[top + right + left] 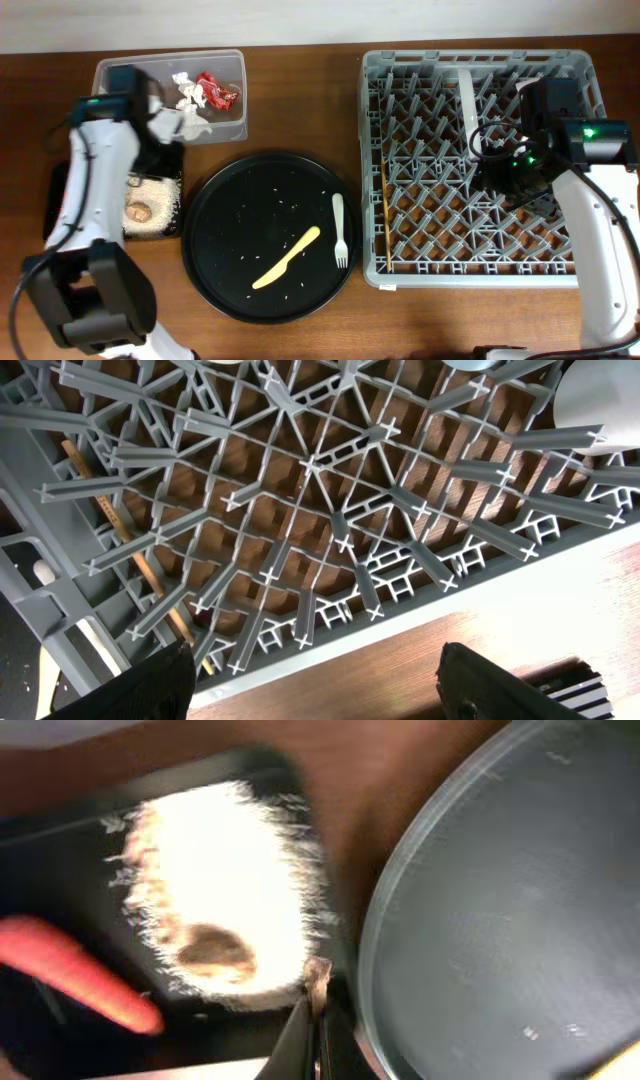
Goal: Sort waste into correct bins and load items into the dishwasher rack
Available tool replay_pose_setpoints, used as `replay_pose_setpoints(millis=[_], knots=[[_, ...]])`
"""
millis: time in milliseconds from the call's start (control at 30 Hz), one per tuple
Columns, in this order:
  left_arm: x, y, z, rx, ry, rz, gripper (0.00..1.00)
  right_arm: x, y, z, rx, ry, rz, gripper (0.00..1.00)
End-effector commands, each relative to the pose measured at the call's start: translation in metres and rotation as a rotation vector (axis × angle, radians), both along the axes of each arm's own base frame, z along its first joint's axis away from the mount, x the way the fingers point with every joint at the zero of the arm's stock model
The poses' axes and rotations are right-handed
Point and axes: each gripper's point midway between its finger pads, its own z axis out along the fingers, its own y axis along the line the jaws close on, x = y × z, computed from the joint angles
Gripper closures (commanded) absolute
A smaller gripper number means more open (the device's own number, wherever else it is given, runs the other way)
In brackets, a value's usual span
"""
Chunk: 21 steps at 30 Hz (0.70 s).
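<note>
The crumpled red wrapper [217, 90] and the crumpled white tissue [187, 92] are seen lying in the clear tub [235, 60] at the far left of the table. Just in front of it, the shallow black tray [52, 200] is loaded with the pile of pale grains [155, 205], on which the small brown lump [138, 211] is set. The yellow utensil [287, 257] and the white fork [340, 230] are found on the round black tray [215, 250], which is dotted with stray grains. The chopsticks [383, 200] are laid along the left inner edge of the dishwasher rack [480, 270], and a white plate [467, 100] is stood edge-on among its far pegs.

Everything is borne by a brown wooden table [300, 100]; a pale strip of wall [300, 20] is seen beyond it.

The orange carrot [75, 975] is shown only by the blurred left wrist view, beside the grains in the black tray; from overhead it is covered by the arm. There the left gripper [318, 995] is seen with fingers pressed together; whether a scrap is pinched cannot be told. The right gripper [315, 655] is shown spread wide over the rack.
</note>
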Motion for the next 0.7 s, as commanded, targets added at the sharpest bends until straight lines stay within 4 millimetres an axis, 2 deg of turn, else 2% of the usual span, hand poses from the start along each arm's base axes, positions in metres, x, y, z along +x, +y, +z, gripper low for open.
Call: replay_pose_setpoints(millis=[0, 100, 200, 267, 300, 333, 367, 400, 467, 500, 533, 567, 633, 667], knots=[[0.001, 0.057, 0.012, -0.005, -0.089, 0.227, 0.99, 0.000, -0.002, 0.004, -0.009, -0.014, -0.005, 0.19], [0.004, 0.102, 0.005, -0.007, -0.134, 0.335, 0.99, 0.000, -0.002, 0.004, -0.009, -0.014, -0.005, 0.19], [0.008, 0.131, -0.024, -0.008, -0.117, 0.391, 0.99, -0.001, -0.002, 0.004, -0.009, -0.009, -0.005, 0.19], [0.005, 0.137, -0.053, -0.024, -0.056, 0.410, 0.91, -0.002, -0.002, 0.003, -0.009, -0.007, -0.005, 0.19], [0.005, 0.137, -0.059, -0.027, -0.043, 0.411, 0.84, -0.002, -0.002, 0.003, -0.009, -0.007, -0.005, 0.19], [0.004, 0.137, -0.061, -0.029, -0.038, 0.411, 0.69, -0.002, -0.002, 0.003, -0.009, -0.007, -0.006, 0.19], [0.005, 0.135, -0.060, -0.038, -0.041, 0.408, 0.49, -0.002, -0.002, 0.003, -0.009, -0.006, -0.005, 0.19], [0.005, 0.134, -0.061, -0.040, -0.038, 0.408, 0.44, -0.002, -0.002, 0.003, -0.009, -0.007, -0.006, 0.19], [0.003, 0.129, -0.054, -0.068, -0.041, 0.422, 0.42, -0.002, -0.002, 0.003, -0.009, -0.007, -0.005, 0.19], [0.009, 0.119, -0.044, -0.122, -0.074, 0.408, 0.42, -0.002, -0.002, 0.004, -0.009, -0.008, -0.005, 0.18], [0.013, 0.107, -0.030, -0.157, -0.107, 0.386, 0.42, -0.001, -0.002, 0.004, -0.008, -0.011, -0.004, 0.04], [0.013, 0.095, -0.018, -0.168, -0.121, 0.362, 0.43, 0.001, 0.000, 0.004, 0.000, -0.019, 0.005, 0.02], [0.008, 0.065, -0.003, -0.195, -0.103, 0.307, 0.41, 0.006, 0.022, 0.005, 0.105, -0.041, 0.137, 0.02], [-0.004, 0.043, -0.004, -0.212, -0.030, 0.272, 0.27, 0.005, 0.040, 0.006, 0.148, -0.043, 0.192, 0.02]])
